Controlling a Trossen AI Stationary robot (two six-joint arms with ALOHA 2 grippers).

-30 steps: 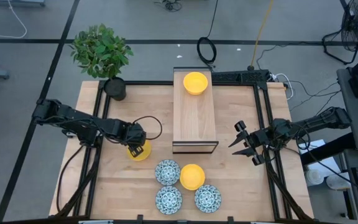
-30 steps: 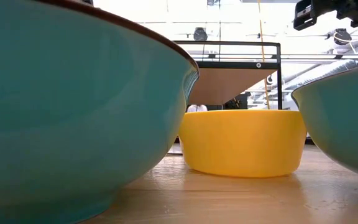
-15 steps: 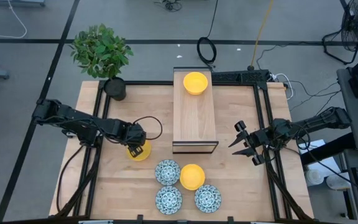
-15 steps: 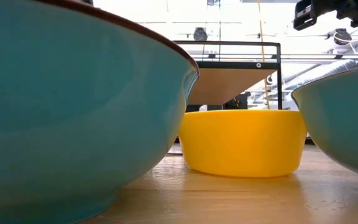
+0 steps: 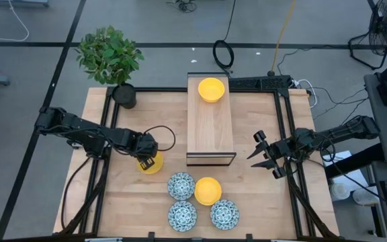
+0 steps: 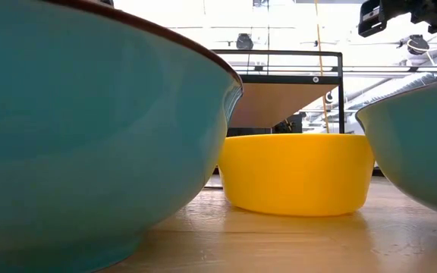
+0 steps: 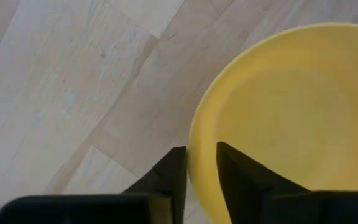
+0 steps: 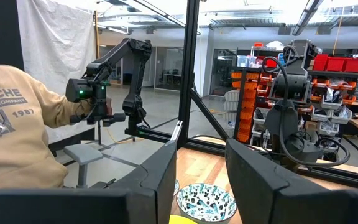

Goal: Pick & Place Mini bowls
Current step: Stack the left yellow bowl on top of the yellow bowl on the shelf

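- High view: the left gripper (image 5: 149,161) is down on a yellow bowl (image 5: 154,165) just left of the wooden shelf (image 5: 210,124)'s near end. A second yellow bowl (image 5: 211,89) sits on the shelf's far end. A third (image 5: 207,190) lies in front of the shelf among three floral bowls (image 5: 181,185). The right gripper (image 5: 262,155) waits to the right of the shelf, fingers partly open.
- Low view: the third yellow bowl (image 6: 296,173) looks stiff, smooth and probably light; the glossy wall could slip, so the rim is the place to pinch.
- Left wrist view: the fingers (image 7: 173,171) straddle the yellow rim (image 7: 199,163), one inside and one outside, closed narrow on it.
- Right wrist view: a person's sweatshirt (image 8: 11,134) reads "1987"; the word above it is cut off.
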